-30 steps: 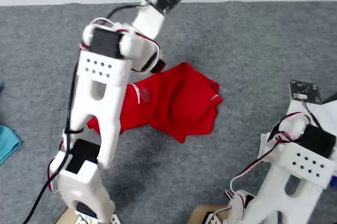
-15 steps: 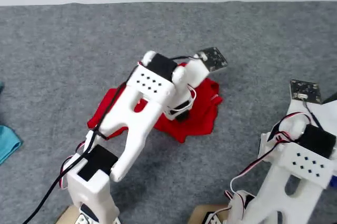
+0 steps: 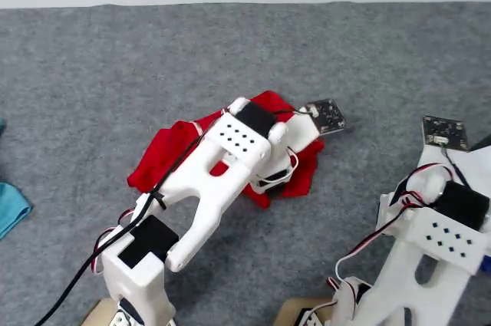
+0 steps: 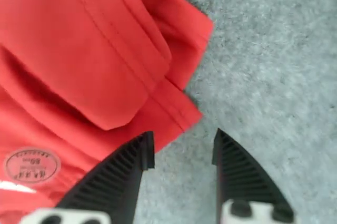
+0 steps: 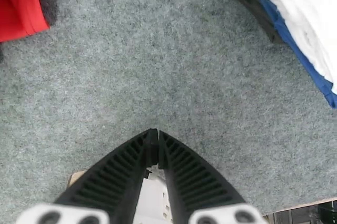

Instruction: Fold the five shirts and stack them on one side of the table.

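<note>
A crumpled red shirt (image 3: pixel 173 149) lies in the middle of the grey table, with a round printed label (image 4: pixel 30 164) on it. My left arm leans over the shirt's right part. My left gripper (image 4: pixel 181 142) hangs open just above the shirt's hem (image 4: pixel 176 113), one finger over the cloth and the other over bare carpet. My right gripper (image 5: pixel 158 137) is shut, empty, above bare carpet near the table's front right. A corner of the red shirt (image 5: pixel 21 2) is seen from it.
A teal garment (image 3: pixel 9 209) lies at the table's left edge. A blue and white cloth (image 5: pixel 300 29) lies off to one side of the right gripper. Grey carpet (image 3: pixel 383 57) stretches free behind and to the right of the shirt.
My left arm has swung from the shirt's far side down and rightward, and now hangs low over its right hem. The right arm has kept still.
</note>
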Available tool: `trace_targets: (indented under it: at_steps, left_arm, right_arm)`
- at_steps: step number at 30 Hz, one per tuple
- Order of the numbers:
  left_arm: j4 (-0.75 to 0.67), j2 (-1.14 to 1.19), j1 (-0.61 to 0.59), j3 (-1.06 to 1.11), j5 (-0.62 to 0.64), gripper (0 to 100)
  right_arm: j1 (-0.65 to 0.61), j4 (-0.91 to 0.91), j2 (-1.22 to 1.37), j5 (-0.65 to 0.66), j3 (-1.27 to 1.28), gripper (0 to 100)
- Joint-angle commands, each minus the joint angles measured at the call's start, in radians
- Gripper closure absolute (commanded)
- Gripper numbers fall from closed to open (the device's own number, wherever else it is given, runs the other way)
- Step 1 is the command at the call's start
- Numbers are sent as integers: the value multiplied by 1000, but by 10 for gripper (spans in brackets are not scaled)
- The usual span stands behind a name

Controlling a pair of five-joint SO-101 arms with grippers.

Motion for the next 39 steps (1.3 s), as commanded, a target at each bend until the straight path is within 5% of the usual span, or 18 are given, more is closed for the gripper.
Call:
trace_targets:
  at_steps: [1, 10, 16, 21, 29, 39]
  left_arm:
    - [-84, -43, 3, 50, -9, 815]
    - [-222, 74, -55, 136, -35, 815]
    - [-144, 186, -132, 16, -58, 833]
    - [-104, 178, -147, -97, -58, 1000]
    - [60, 137, -130, -351, -54, 998]
    - [75, 135, -114, -495, -2, 942]
  right_arm:
    - [-7, -15, -15, 5, -5, 988]
    - [-7, -15, -15, 5, -5, 988]
    - [-7, -16, -15, 3, -5, 987]
    - [-7, -44, -15, 3, -5, 988]
    - [-7, -51, -15, 3, -3, 988]
    - [-12, -56, -15, 9, -3, 987]
